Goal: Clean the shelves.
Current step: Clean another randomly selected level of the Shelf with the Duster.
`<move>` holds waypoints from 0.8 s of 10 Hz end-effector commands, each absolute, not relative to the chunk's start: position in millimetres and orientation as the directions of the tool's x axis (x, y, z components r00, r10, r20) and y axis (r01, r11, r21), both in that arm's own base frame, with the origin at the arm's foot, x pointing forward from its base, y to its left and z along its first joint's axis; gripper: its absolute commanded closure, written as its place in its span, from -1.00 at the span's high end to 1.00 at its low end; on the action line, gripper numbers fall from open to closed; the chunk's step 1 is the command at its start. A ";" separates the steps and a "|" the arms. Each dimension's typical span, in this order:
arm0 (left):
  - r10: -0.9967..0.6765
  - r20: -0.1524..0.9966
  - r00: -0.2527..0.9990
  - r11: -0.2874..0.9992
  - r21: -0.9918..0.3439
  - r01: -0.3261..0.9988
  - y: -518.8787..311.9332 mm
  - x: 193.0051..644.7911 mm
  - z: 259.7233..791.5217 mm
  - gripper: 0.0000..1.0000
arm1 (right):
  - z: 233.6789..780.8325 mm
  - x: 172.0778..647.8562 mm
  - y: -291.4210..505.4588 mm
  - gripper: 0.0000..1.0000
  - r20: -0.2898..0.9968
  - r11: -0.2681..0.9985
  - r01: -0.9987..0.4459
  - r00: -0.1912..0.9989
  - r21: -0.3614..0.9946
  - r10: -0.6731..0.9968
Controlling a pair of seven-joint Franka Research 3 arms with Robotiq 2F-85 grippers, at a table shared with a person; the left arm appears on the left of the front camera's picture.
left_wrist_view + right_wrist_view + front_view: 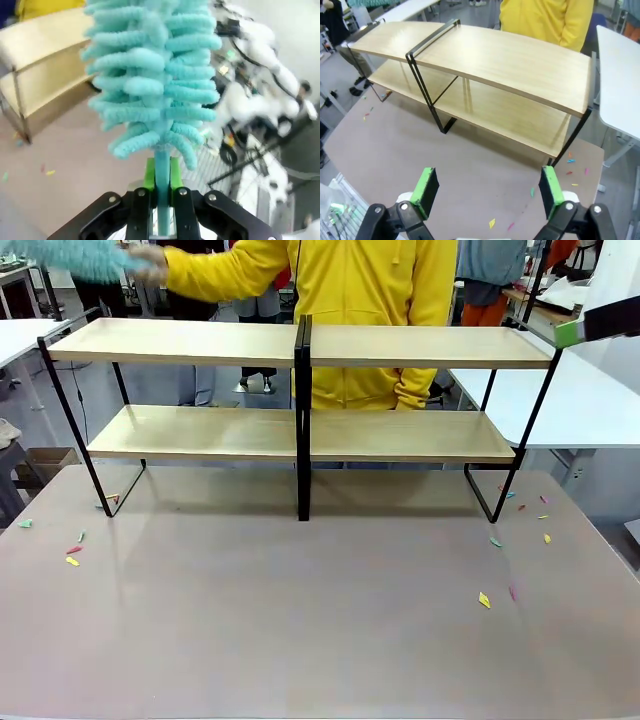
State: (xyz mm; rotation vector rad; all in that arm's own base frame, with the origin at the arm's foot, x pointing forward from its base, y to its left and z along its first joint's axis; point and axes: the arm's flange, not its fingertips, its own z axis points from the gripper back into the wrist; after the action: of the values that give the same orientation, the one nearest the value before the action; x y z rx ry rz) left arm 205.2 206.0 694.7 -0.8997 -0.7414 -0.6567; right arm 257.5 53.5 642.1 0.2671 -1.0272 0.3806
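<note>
Coloured scraps (484, 600) litter tabletop (300, 620) near shelves (300, 435); person (370, 300) behind.

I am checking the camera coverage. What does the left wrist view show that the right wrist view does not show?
Left wrist view alone: the left gripper shut on the handle of a turquoise fluffy duster, seen close up. Right wrist view alone: the right gripper open above the tabletop, and the person's yellow hoodie behind the shelves. Both: the shelves and coloured scraps on the tabletop.
</note>
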 end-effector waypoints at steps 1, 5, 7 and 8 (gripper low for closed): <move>0.107 0.653 0.749 0.633 -0.626 0.456 184.9 211.9 677.3 -0.74 | 642.2 257.7 52.6 1.00 0.868 0.899 -0.436 0.460 0.040 0.185; -0.091 0.737 0.669 0.568 -0.514 0.643 215.3 209.9 682.3 -0.74 | 642.2 257.7 52.6 1.00 0.868 0.899 -0.436 0.460 0.040 0.185; -0.091 0.737 0.669 0.568 -0.514 0.643 215.3 209.9 682.3 -0.74 | 642.2 257.7 52.6 1.00 0.868 0.899 -0.436 0.460 0.040 0.185; -0.091 0.737 0.669 0.568 -0.514 0.643 215.3 209.9 682.3 -0.74 | 642.2 257.7 52.6 1.00 0.868 0.899 -0.436 0.460 0.040 0.185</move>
State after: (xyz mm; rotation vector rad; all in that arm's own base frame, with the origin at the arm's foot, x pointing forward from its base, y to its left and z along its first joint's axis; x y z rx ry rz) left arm 210.4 210.4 681.8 -0.8571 -0.7119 -0.4696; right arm 257.5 53.6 642.1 0.2670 -1.0270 0.3807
